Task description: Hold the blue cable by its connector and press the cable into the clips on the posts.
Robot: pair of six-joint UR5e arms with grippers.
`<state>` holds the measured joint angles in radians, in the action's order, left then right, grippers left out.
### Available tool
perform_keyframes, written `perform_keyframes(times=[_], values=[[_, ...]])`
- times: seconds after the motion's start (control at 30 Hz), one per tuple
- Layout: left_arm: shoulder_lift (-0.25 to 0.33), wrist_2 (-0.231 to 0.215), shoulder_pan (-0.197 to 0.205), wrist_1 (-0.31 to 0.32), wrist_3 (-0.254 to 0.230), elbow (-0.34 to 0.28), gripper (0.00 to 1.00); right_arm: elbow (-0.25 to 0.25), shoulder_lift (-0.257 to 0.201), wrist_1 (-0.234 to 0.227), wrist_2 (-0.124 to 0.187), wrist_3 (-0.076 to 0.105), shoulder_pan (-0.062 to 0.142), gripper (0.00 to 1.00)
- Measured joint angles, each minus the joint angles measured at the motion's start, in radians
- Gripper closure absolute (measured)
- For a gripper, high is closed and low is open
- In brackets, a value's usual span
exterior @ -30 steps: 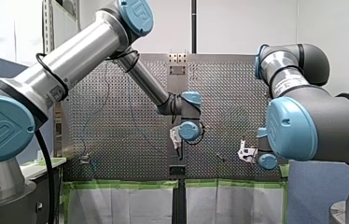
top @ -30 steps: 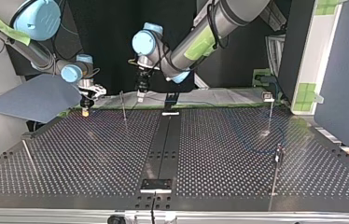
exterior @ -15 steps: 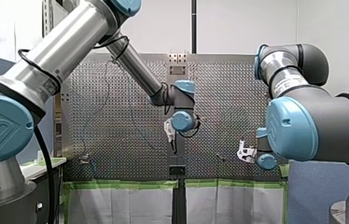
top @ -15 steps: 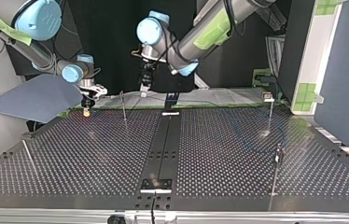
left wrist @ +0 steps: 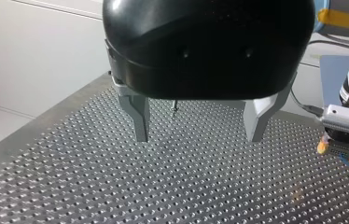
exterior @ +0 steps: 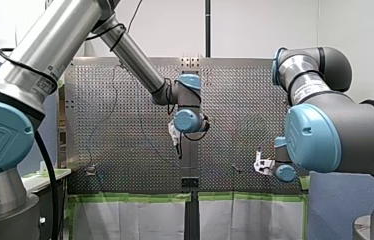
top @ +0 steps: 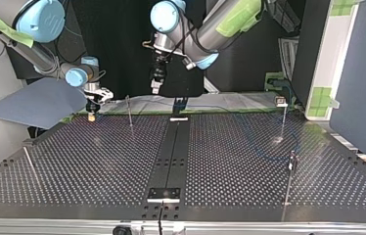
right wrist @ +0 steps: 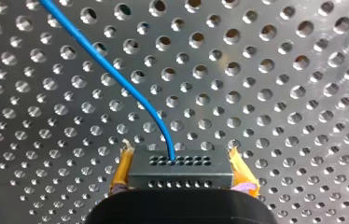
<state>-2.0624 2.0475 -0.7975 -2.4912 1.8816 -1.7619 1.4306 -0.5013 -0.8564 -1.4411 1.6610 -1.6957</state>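
In the right wrist view my right gripper [right wrist: 182,181] is shut on the black connector [right wrist: 181,167], yellow pads [right wrist: 122,173] on both its sides. The thin blue cable [right wrist: 116,77] leaves the connector and runs away over the perforated table [right wrist: 275,93]. At the top view's left the same gripper [top: 91,116] hangs just above the table's far edge. My left gripper [left wrist: 198,138] is open, its metal fingers [left wrist: 137,119] wide apart with nothing between them; it hangs high above the far edge [top: 155,88]. Thin posts [top: 129,111] [top: 283,113] [top: 291,169] stand on the table.
A black rail [top: 171,147] runs down the middle of the table. A loop of the blue cable [top: 262,152] lies at the top view's right, between two posts. A grey-blue panel [top: 34,103] leans at the left edge. Another thin post [top: 29,166] stands near the front left.
My left arm has lifted its open gripper higher, drifting to the front view's left. My right arm and the connector have stayed still.
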Motion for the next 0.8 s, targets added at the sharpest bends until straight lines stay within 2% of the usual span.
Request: perform_keyframes(times=[0.17, 0.4, 0.6, 0.7, 0.8], values=[[0.051, 0.0, 0.0, 0.0, -0.001, -0.051, 0.0, 0.0, -0.004, 0.02, -0.003, -0.024, -0.006, 1.0], [0.124, 0.003, -0.001, 0.002, 0.003, -0.124, 0.0, 0.015, -0.045, 0.041, 0.004, -0.029, -0.026, 1.0], [0.186, 0.029, -0.002, 0.01, 0.014, -0.186, 0.0, 0.06, -0.1, 0.047, -0.015, -0.012, -0.048, 1.0], [0.219, 0.02, 0.006, 0.033, 0.027, -0.219, 0.0, 0.077, -0.13, 0.048, -0.03, -0.005, -0.058, 1.0], [0.252, 0.008, 0.011, 0.062, 0.044, -0.252, 0.0, 0.085, -0.159, 0.05, -0.042, 0.01, -0.069, 1.0]])
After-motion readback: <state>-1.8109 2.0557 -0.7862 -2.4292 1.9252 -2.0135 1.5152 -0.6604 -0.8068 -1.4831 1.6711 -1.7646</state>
